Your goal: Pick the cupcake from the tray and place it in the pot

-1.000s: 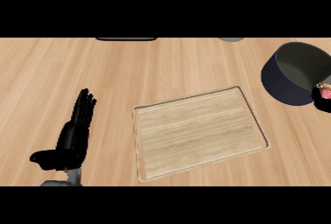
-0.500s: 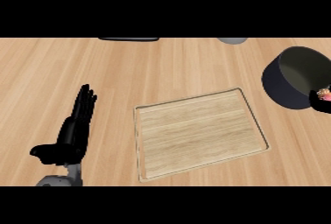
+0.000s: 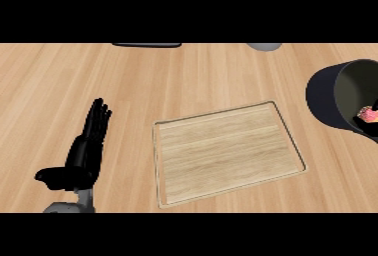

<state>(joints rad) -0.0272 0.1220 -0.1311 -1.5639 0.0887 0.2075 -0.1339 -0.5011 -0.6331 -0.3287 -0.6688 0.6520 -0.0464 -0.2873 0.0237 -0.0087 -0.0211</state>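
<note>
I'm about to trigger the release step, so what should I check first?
1. Cupcake off the tray: ok, the tray's surface is bare.
2. Cupcake within the pot outline: ok, a pink bit shows inside the rim at the view's right edge.
3. Cupcake resting on the pot's bottom or held above it: cannot tell, the edge cuts it off.
4. Right hand's position at the pot: cannot tell, it cannot be made out at the edge.
5. Left hand out of the way: ok, it lies open on the counter, left of the tray.
</note>
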